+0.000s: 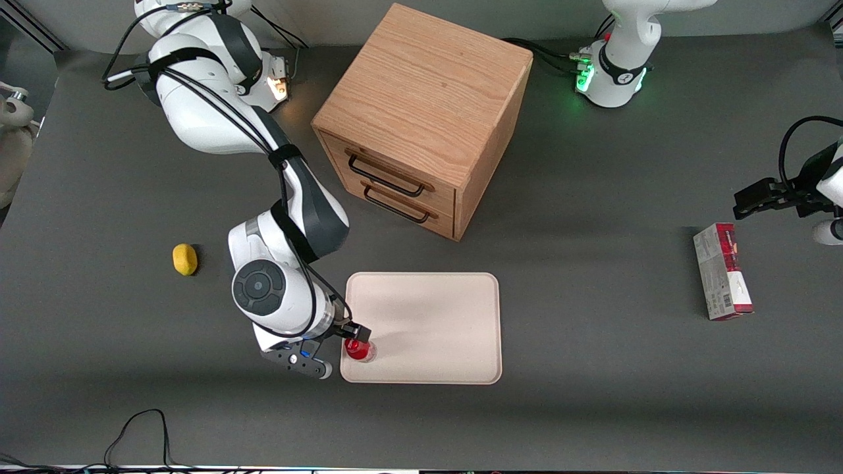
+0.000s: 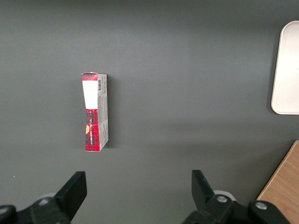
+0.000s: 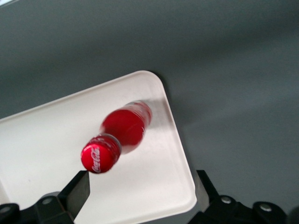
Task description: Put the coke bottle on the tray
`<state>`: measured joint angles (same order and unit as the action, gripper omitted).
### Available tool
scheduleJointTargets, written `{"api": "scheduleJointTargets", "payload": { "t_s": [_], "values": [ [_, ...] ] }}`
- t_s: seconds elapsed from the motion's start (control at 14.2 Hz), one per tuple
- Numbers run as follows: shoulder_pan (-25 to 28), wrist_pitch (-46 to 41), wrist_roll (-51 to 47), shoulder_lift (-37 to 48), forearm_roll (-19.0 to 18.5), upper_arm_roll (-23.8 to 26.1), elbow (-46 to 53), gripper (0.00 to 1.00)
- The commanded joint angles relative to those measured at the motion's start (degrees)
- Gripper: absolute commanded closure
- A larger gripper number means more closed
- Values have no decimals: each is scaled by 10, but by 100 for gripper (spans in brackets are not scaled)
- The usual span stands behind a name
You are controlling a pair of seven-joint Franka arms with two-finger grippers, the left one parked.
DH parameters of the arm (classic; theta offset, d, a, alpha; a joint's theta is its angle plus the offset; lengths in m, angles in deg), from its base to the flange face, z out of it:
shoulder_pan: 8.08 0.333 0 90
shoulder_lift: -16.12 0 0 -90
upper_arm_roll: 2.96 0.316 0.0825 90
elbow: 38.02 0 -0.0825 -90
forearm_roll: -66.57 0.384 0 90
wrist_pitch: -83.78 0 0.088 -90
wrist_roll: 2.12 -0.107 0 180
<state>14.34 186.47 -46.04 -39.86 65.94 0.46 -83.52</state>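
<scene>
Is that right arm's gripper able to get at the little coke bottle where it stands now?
Probably yes. The gripper hangs open right over the coke bottle, which stands on the tray near a corner, with nothing between them.

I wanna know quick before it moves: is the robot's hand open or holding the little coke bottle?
Hand: open, holding nothing, over the tray corner. The coke bottle stands free on the tray below its fingers.
</scene>
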Motion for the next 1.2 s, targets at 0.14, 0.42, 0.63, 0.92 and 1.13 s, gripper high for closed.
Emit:
{"api": "scheduleJointTargets", "payload": {
  "t_s": [0.14, 0.42, 0.63, 0.92, 1.13],
  "values": [
    [-24, -121, 116, 109, -3, -5, -76, 0],
    [-72, -111, 251, 323, -2, -6, -334, 0],
    [-131, -109, 380, 463, -1, -11, -469, 0],
    [-147, -115, 478, 526, -2, -83, -497, 0],
    [-158, -111, 469, 522, -3, -83, -479, 0]
  ]
}}
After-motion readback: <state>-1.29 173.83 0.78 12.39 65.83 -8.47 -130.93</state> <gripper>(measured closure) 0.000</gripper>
